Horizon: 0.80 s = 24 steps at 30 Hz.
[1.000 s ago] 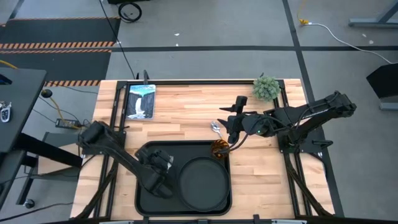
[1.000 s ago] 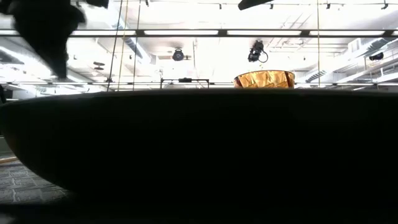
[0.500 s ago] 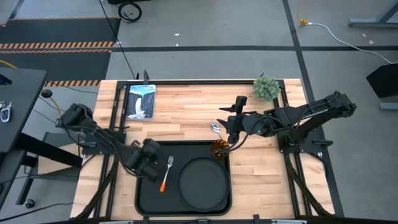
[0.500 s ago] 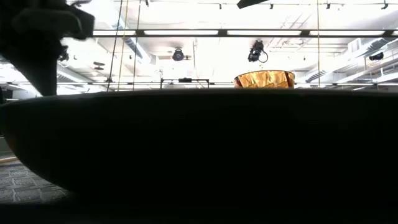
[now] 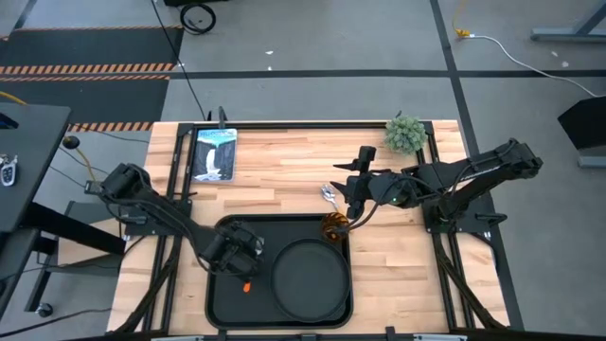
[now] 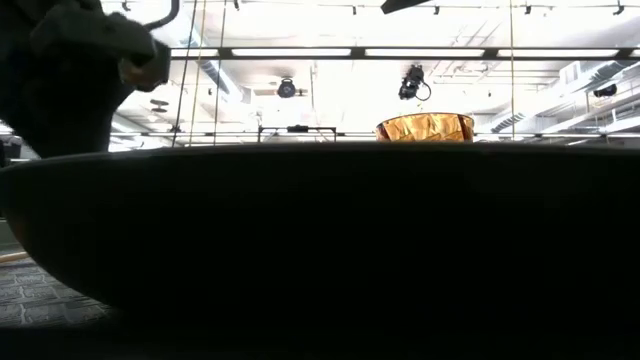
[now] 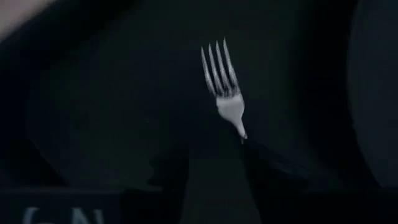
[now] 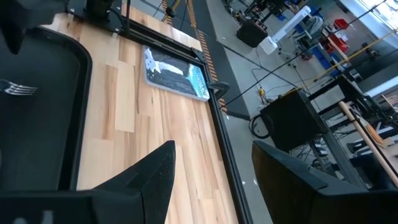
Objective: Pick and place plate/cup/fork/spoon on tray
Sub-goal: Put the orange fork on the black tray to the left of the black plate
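Half a second ago your left claw (image 5: 237,251) had pulled back over the left side of the tray (image 5: 221,305) and the fork (image 7: 225,93) lay in full view on it. Now the claw is back over the fork, and from above only the reddish tip of the handle pokes out just behind it. The left wrist view shows the tines lying flat on the tray floor straight ahead of the claw, with the handle running back in under the dark fingers. You cannot tell from these views whether the fingers are clamped on the handle or merely standing over it. The fork is already on the tray, so this return looks like a re-grip or a nudge rather than a fresh delivery. The plate (image 5: 308,279) sits on the tray just to the side of that claw. Your right claw (image 5: 347,196) has not moved over the last second; it hangs with its fingers (image 8: 155,180) apart. The spoon (image 5: 328,194) lies on the bare wood just ahead of its tips, and the cup (image 5: 333,225) stands close beside it at the tray's corner. By my reading the spoon is the one piece left to bring over. As for writing, some pale marks show on the left wrist's own housing, too blurred to read. The picture card (image 5: 213,153) well beyond the left claw shows no legible text or brand.
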### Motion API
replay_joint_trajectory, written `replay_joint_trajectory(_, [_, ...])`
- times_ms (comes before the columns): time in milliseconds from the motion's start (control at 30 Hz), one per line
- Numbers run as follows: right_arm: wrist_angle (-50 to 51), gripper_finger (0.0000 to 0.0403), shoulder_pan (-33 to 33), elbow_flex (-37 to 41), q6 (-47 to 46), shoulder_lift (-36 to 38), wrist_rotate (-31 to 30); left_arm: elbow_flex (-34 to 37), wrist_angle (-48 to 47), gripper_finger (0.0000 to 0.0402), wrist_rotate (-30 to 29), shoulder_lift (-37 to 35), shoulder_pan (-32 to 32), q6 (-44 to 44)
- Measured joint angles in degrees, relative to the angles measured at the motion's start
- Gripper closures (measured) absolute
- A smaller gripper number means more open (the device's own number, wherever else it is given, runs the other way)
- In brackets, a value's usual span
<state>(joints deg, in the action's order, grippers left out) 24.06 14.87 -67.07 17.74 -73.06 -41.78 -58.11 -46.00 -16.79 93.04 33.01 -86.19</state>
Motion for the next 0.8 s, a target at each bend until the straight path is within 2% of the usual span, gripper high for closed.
replay_joint_trajectory(200, [0.0,0.0184,0.0,0.0,-0.1,0.0,0.0,0.0,4.1,0.0238,3.4,3.9,0.0,-0.4])
replay_joint_trajectory(500, [0.1,0.0184,0.0,0.0,-0.1,0.0,0.2,0.0,6.6,0.0246,3.5,4.7,0.0,-1.7])
replay_joint_trajectory(800, [0.0,0.0184,0.0,0.0,-0.1,0.0,1.2,0.0,8.5,0.026,5.3,8.3,0.0,-1.6])
